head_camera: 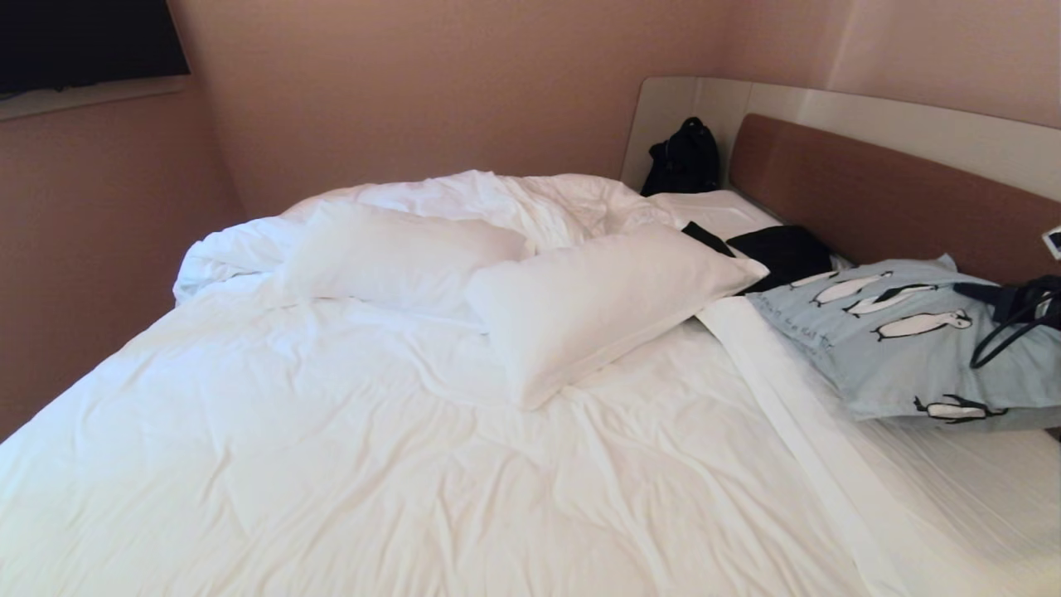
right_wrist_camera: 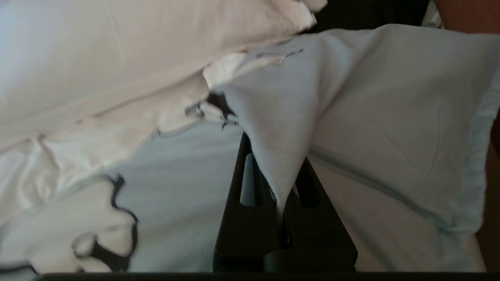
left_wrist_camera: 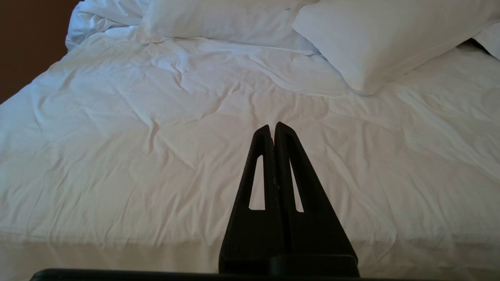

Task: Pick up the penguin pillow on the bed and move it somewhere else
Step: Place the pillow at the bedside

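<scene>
Right claw pinches penguin pillow by headboard (bed's edge).

Crumpled matt cloth penguin pillow

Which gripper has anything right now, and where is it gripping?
The right gripper pinches a fold of the penguin pillow cover fabric. The left gripper is shut on nothing.

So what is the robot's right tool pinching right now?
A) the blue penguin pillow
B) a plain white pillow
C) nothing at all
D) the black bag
A: in the right wrist view the right tool is shut on a fold of the pale blue penguin pillow, which lies by the headboard in the head view.
</scene>
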